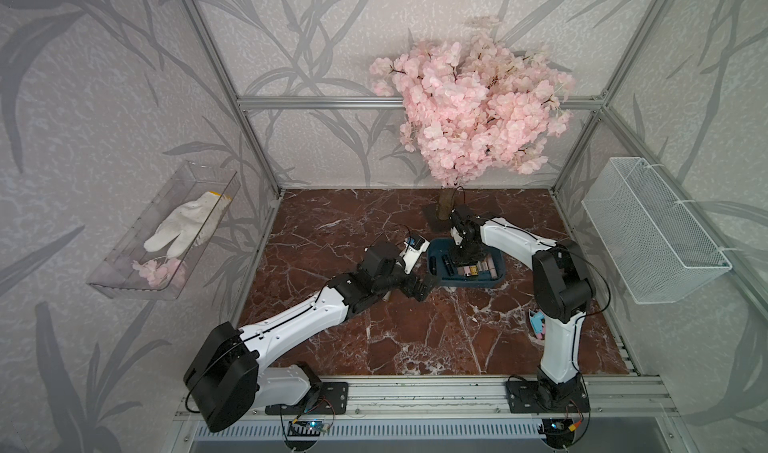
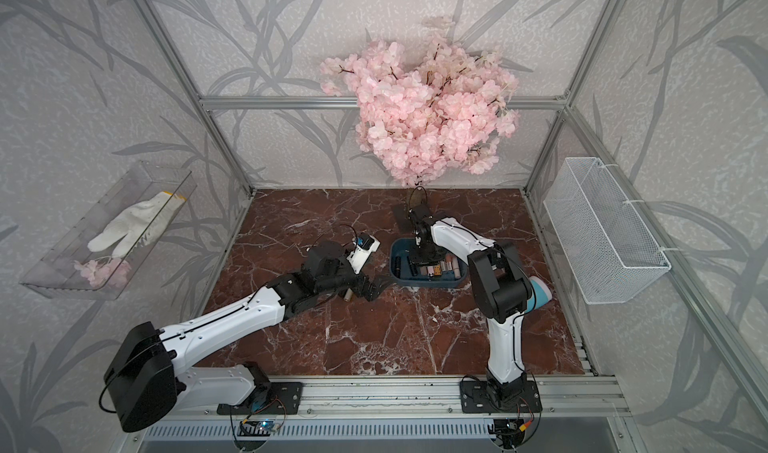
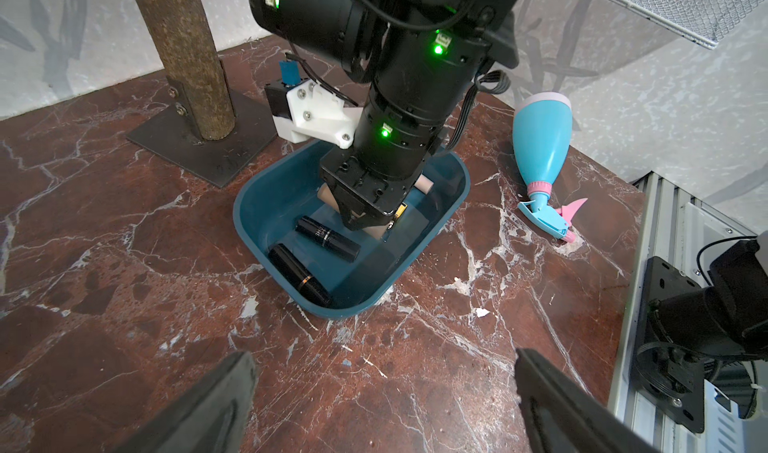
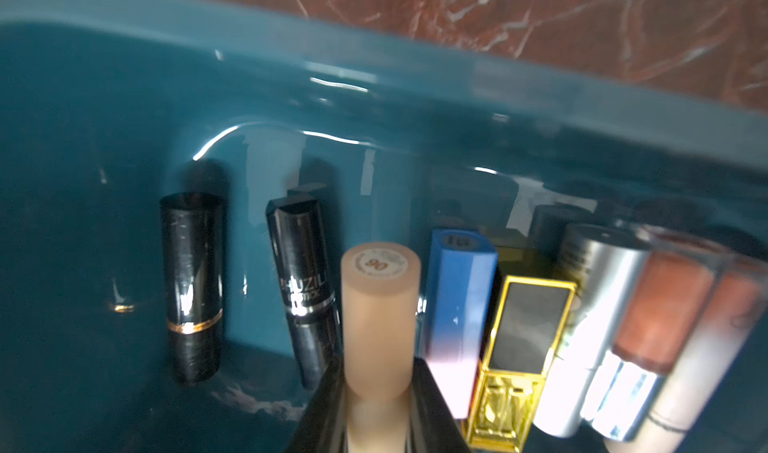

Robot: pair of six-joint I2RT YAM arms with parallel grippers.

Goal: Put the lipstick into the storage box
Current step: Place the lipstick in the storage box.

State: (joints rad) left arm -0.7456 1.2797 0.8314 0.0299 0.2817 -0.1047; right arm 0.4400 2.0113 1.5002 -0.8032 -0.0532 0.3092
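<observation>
Pinched probably light, stiff, slick lipstick [image 4: 379,314] around its middle in right end effector [image 4: 378,388] within storage box [image 4: 374,77], left end effector [image 3: 382,392] agape, empty.

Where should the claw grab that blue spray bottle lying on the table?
Probably the thin pink neck, coming straight down from above with the jaws across it. The spray bottle lies on its side. Its blue body looks too wide to close on, and the trigger end is knobbly.

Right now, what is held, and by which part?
The right gripper holds a beige lipstick around its middle. The left gripper is open and empty.
</observation>
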